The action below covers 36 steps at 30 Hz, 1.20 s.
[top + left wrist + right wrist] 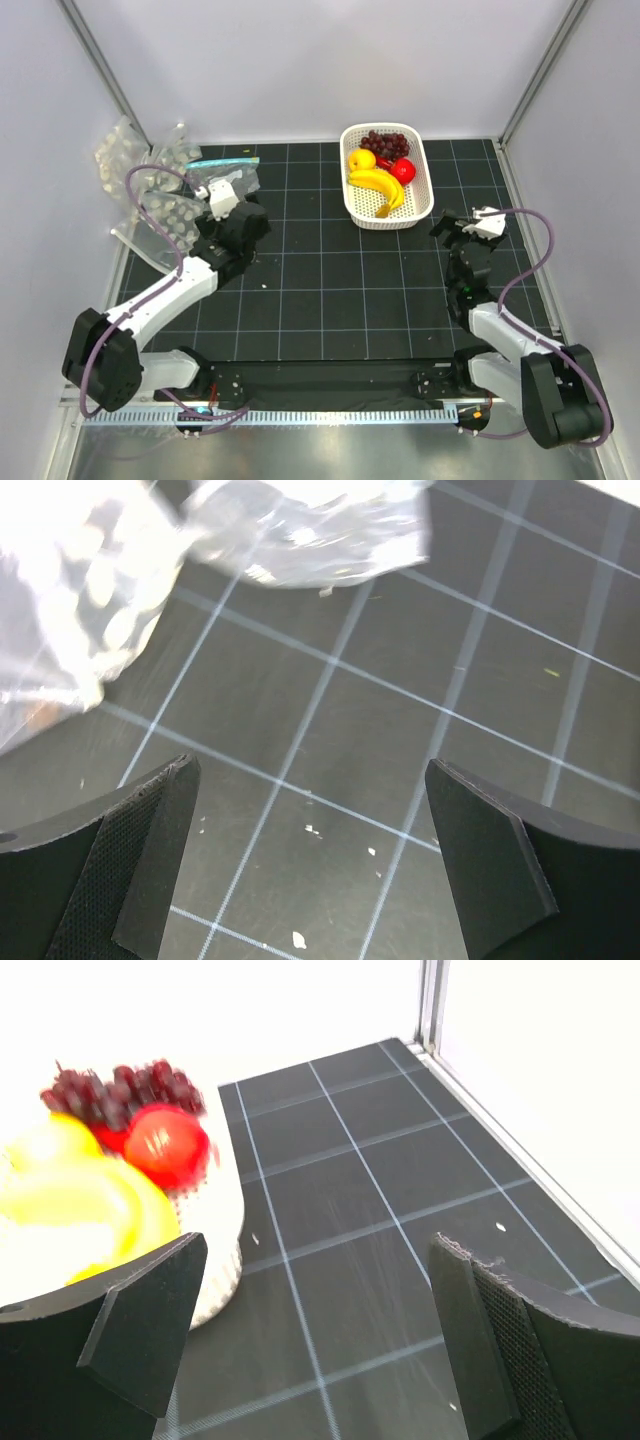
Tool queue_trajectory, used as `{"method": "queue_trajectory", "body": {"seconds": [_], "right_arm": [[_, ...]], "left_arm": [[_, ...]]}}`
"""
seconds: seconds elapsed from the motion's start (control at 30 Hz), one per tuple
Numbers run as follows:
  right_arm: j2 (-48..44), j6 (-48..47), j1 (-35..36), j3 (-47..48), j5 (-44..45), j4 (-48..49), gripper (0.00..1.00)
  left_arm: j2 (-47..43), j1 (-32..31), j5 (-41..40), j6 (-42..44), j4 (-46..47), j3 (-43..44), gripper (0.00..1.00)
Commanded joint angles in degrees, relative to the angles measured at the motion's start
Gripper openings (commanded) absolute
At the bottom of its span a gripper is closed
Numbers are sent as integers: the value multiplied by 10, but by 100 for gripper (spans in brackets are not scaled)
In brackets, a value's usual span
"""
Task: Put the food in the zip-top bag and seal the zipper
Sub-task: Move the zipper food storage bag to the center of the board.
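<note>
Plainly splits by sides. Finds food (380,172) heaped in basket (392,222) at far right of surface (330,290), just ahead and left of right end effector (318,1250): near, not touching. Shows that end effector released, jaws wide, nothing between. Puts banana (378,190) on top of the heap, long axis slanting from basket's far left toward its near right rim, curved, near end closest to the right arm. Shows left end effector (310,770) equally released and empty, well above bare grid, with crinkly clear bag (300,530) just ahead and a bumpy pack (70,600) to its left. Cannot make out the zipper, nor tell this pouch surely from the teal-strip bag (222,161) lying close by. Sets bag and basket well apart, across the surface. Probably calls for right arm on food, left arm on bag.
</note>
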Motion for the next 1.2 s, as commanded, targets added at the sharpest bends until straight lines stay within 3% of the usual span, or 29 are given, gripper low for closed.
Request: {"method": "queue_trajectory", "body": {"seconds": [0.0, 0.2, 0.27, 0.3, 0.4, 0.6, 0.87, 1.17], "right_arm": [[-24, 83, 3, 51, 38, -146, 100], [-30, 174, 7, 108, 27, -268, 100], [-45, 265, 6, 136, 48, -319, 100], [-53, 285, 6, 149, 49, -384, 100], [-71, 307, 6, 191, 2, -457, 100], [-144, 320, 7, 189, -98, -464, 100], [-201, 332, 7, 178, -129, -471, 99], [-172, 338, 7, 193, -183, -470, 100]], "left_arm": [[16, 46, 45, -109, -44, 22, 100], [20, 160, 153, -248, -77, 17, 100], [11, 206, 176, -259, -56, 10, 100], [11, 218, 187, -261, -53, 11, 100], [27, 269, 205, -246, -57, 27, 100], [79, 345, 296, -209, -43, 67, 100], [147, 490, 361, -202, -5, 67, 100], [217, 506, 378, -229, 50, 47, 100]]}}
